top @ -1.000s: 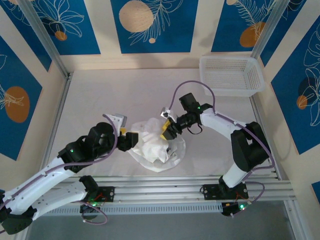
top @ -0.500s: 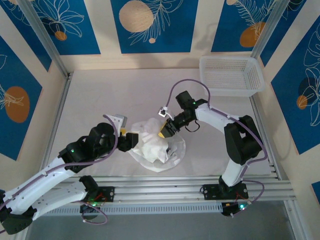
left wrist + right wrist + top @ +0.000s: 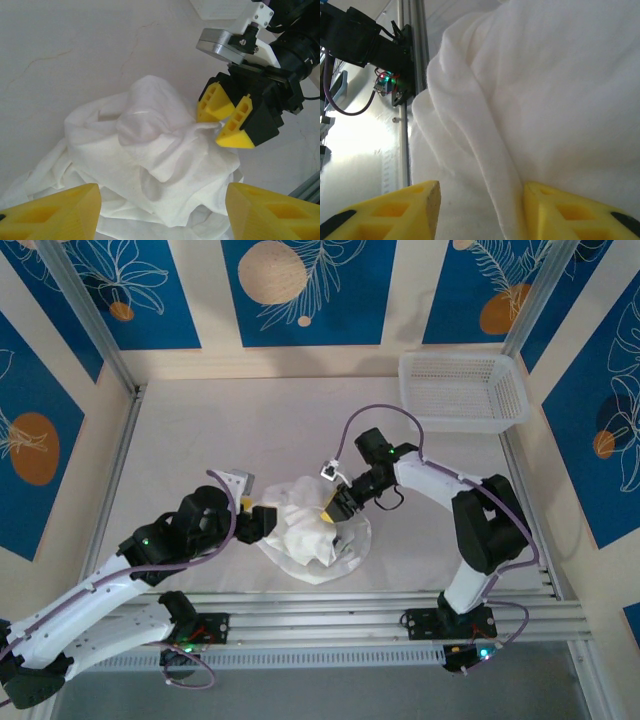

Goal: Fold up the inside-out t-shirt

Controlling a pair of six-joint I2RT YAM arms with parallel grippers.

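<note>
**Right gripper (image 3: 335, 506) edges toward the near side at the inside-out t-shirt (image 3: 305, 540)**

Since half a second ago the right arm has shifted a little to the right and toward the near edge. Its gripper has moved slightly toward that edge along the right side of the shirt heap. The left arm and the heap itself look unchanged.

Nearest, metal rails (image 3: 380, 612) run across the front edge of the surface (image 3: 220, 440), with both arm bases bolted to them.

Just beyond, the left gripper (image 3: 268, 520) reaches in from the left with its fingers spread wide. In the left wrist view its two yellow fingers (image 3: 55, 210) sit at the bottom corners, and crumpled fabric lies between and ahead of them. From above, this gripper sits at the left edge of the heap. Whether it touches the cloth cannot be told.

The inside-out t-shirt lies bunched in a rumpled white mound in the middle of the near half of the surface. A flatter skirt of fabric spreads out toward the rails.

On the mound's far-right side the right gripper comes down at a slant, its fingers about half open around a raised ridge of the fabric. The left wrist view shows cloth pulled to a small point between the right gripper's yellow fingertips. The right wrist view shows a fold running down against the inner face of one finger.

Farthest, a white mesh basket (image 3: 460, 423) stands in the far right corner, well apart from the shirt.
</note>
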